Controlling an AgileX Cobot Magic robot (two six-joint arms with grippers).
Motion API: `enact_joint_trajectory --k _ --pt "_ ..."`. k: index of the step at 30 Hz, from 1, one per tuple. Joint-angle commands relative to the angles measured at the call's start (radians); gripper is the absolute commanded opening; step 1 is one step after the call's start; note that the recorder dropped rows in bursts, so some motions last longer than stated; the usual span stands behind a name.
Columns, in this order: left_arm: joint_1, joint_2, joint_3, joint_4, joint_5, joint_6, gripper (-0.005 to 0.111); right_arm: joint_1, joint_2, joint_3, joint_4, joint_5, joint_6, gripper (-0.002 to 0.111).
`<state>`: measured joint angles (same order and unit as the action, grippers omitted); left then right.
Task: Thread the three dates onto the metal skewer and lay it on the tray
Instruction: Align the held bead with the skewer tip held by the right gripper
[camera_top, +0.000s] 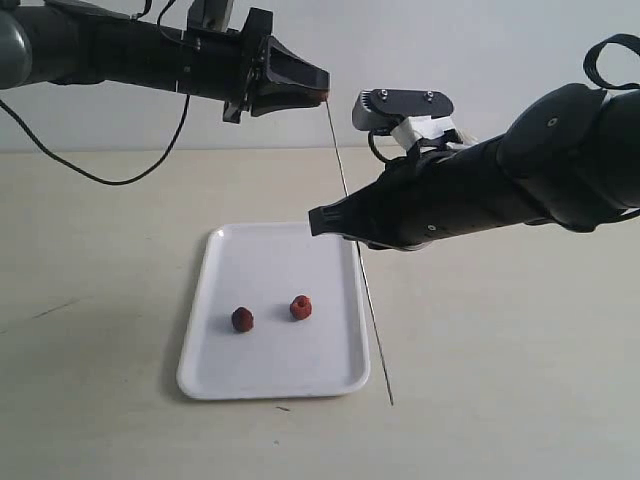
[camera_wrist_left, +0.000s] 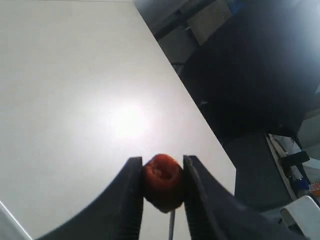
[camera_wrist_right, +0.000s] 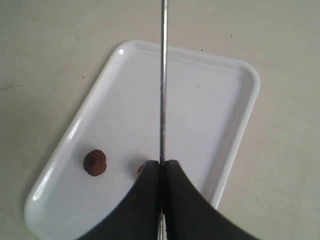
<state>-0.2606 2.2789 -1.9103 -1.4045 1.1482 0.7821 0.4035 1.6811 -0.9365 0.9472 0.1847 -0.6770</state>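
Observation:
My left gripper (camera_wrist_left: 161, 175) is shut on a reddish date (camera_wrist_left: 162, 179), held high above the table; in the exterior view this gripper (camera_top: 322, 88) meets the top end of the metal skewer (camera_top: 345, 185). The thin rod pokes out under the date (camera_wrist_left: 171, 226). My right gripper (camera_top: 318, 222) is shut on the skewer (camera_wrist_right: 163, 80) at mid-length, above the tray's right rim. The rod slants down to the table right of the tray. Two more dates (camera_top: 242, 319) (camera_top: 301, 307) lie on the white tray (camera_top: 230, 370); one date (camera_wrist_right: 95, 163) shows fully in the right wrist view, the other (camera_wrist_right: 140, 170) is half hidden behind a finger.
The tray (camera_wrist_right: 240, 105) sits on a pale beige table (camera_top: 500, 380). A black cable (camera_top: 70, 160) hangs from the left arm at the back left. A dark cabinet (camera_wrist_left: 250, 75) stands beyond the table's edge in the left wrist view.

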Motion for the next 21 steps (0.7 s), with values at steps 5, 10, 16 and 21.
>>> enact_joint_trajectory --k 5,10,16,21 --pt "0.001 0.001 0.0 -0.048 0.009 -0.004 0.027 -0.003 -0.007 0.0 0.004 0.018 0.0 0.0" --pt "0.001 0.001 0.0 -0.041 0.016 -0.004 0.027 -0.003 -0.007 0.0 0.006 0.003 0.008 0.0" --pt "-0.012 0.001 0.0 -0.041 0.03 -0.004 0.027 -0.003 -0.007 0.0 0.022 -0.023 0.008 0.0" --pt "-0.028 0.001 0.0 -0.041 0.029 -0.004 0.027 -0.003 -0.007 0.0 0.022 -0.031 0.006 0.0"
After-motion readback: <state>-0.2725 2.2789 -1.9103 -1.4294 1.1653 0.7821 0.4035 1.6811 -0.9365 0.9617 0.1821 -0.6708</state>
